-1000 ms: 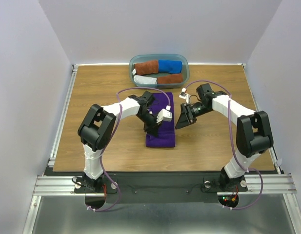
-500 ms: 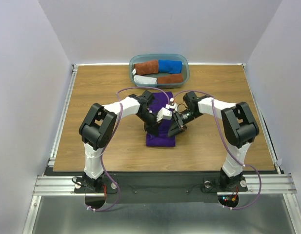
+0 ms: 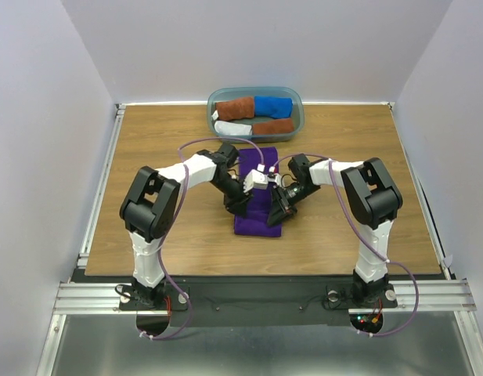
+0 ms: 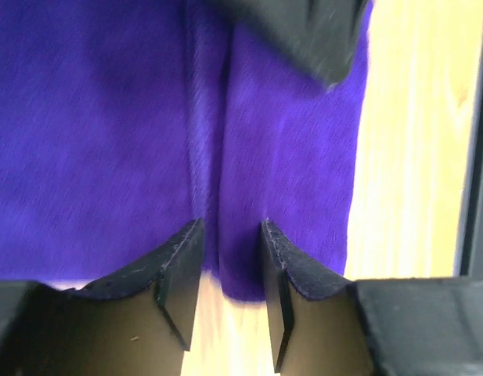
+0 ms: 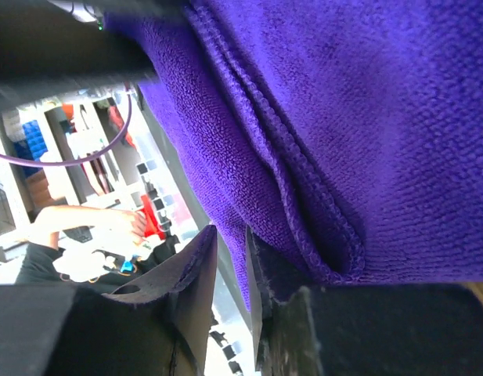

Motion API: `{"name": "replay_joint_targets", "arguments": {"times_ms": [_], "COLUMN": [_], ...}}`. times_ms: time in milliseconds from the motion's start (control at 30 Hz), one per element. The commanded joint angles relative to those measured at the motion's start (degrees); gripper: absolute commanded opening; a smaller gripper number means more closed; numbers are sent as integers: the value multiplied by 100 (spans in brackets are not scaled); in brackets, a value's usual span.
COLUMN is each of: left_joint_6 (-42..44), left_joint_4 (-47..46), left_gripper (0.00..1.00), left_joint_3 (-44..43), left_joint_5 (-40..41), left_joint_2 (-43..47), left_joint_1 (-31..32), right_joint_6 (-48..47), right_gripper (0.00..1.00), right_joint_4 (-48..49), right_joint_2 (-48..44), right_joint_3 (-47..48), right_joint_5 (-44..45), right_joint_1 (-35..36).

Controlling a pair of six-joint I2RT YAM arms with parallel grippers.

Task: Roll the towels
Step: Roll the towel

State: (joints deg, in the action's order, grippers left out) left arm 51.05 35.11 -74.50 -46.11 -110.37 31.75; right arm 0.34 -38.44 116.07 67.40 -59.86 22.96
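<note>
The deep purple towel (image 3: 255, 225) lies lengthways at the table's middle, folded into a narrow strip. Both grippers are low at its near half. My left gripper (image 3: 241, 205) is at the towel's left side. In the left wrist view its jaws (image 4: 232, 229) stand narrow, with a ridge of the purple towel (image 4: 108, 117) at its near edge loose between them. My right gripper (image 3: 275, 211) is at the towel's right side. In the right wrist view its jaws (image 5: 230, 232) are almost together on the edge of the purple towel (image 5: 366, 117). No white tag shows on the purple towel.
A teal-grey tub (image 3: 297, 103) stands at the back centre, holding a rust-brown towel (image 3: 235, 106), a bright blue one (image 3: 272, 105), a pale grey one (image 3: 232, 127) and another brown one (image 3: 274, 126). Bare wood lies on both sides of the towel.
My right gripper has swung left from beside the towel onto its right edge and closed in. My left gripper has shifted slightly on the towel's left side.
</note>
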Motion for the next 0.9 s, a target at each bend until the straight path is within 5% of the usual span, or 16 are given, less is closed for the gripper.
{"name": "replay_joint_targets", "arguments": {"times_ms": [0, 233, 467, 633, 867], "left_joint_6": [187, 371, 608, 477, 590], "left_joint_4": [-30, -856, -2585, -3431, -4407], "left_gripper": [46, 50, 66, 67, 69], "left_joint_3": [181, 910, 2807, 3695, 4075], "left_joint_5": [418, 1120, 2658, 3457, 4056], "left_joint_2": [577, 1870, 3713, 3865, 3506], "left_joint_1": [-433, -591, 1051, 2219, 2871], "right_joint_6": [107, 133, 151, 168, 151], "right_gripper": [28, 27, 28, 28, 28], "right_joint_4": [222, 214, 205, 196, 187], "right_joint_2": [126, 179, 276, 355, 399], "right_joint_3": [2, 37, 63, 98, 72], "right_joint_5": [475, 317, 176, 115, 132], "right_joint_1": [7, 7, 15, 7, 7]}}
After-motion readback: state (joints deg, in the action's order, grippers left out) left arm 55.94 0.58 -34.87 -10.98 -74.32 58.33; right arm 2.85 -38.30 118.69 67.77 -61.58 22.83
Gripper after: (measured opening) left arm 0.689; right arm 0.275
